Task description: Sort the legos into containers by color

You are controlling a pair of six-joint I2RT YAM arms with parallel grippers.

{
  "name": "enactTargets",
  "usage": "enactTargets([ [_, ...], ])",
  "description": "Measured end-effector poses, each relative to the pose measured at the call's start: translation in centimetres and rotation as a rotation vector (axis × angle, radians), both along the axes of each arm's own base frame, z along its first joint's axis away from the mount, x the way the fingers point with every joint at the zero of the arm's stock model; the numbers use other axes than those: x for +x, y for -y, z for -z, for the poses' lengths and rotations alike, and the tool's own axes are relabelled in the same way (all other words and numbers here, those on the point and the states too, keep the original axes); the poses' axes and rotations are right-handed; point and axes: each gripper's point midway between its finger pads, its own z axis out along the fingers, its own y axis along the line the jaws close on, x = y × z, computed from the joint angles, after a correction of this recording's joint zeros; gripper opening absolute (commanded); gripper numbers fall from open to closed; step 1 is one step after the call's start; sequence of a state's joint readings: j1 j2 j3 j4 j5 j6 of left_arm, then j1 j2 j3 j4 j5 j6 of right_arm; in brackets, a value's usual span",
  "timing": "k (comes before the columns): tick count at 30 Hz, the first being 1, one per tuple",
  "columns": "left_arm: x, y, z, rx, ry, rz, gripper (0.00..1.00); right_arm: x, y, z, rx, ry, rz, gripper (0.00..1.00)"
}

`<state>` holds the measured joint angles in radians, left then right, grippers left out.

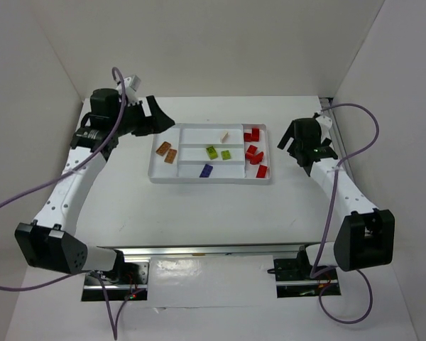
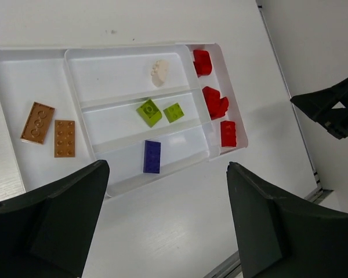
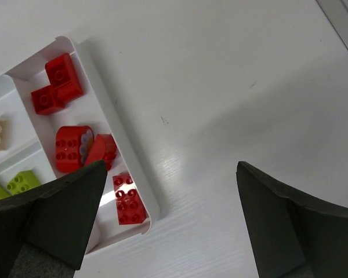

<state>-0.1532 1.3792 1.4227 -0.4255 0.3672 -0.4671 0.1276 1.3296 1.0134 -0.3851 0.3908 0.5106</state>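
The white tray (image 1: 211,180) lies mid-table. Its left end section holds two orange-brown plates (image 1: 166,152). The far slot holds a cream brick (image 1: 225,136), the middle slot two lime green bricks (image 1: 218,153), the near slot a blue-purple brick (image 1: 206,170). The right end section holds several red bricks (image 1: 254,153). My left gripper (image 1: 160,117) is open and empty, raised beyond the tray's far left corner. My right gripper (image 1: 287,135) is open and empty, just right of the tray. The left wrist view shows the tray (image 2: 23,81) with all its bricks past the open gripper (image 2: 167,194). The right wrist view shows the red bricks (image 3: 58,87) left of the open gripper (image 3: 171,174).
White enclosure walls stand at the back and both sides. A metal rail (image 1: 213,250) runs along the near table edge between the arm bases. Purple cables (image 1: 355,114) loop off each arm. The right gripper (image 2: 336,107) shows at the right edge of the left wrist view.
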Motion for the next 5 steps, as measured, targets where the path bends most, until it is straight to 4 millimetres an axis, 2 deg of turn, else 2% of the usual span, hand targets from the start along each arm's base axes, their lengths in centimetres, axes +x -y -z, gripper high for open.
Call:
enactTargets([
  [2, -0.8, 0.0, -0.1, 0.0, 0.019, 0.008, 0.93, -0.1, 0.1, -0.1, -0.003, 0.003, 0.003, 1.0],
  [4, -1.2, -0.2, 0.7, 0.01, 0.01, 0.013, 0.93, -0.4, 0.1, -0.2, -0.003, 0.008, 0.0, 0.96],
  [5, -1.3, -0.2, 1.3, 0.013, 0.001, 0.013, 0.93, -0.4, 0.0, -0.4, 0.0, 0.013, -0.003, 0.97],
])
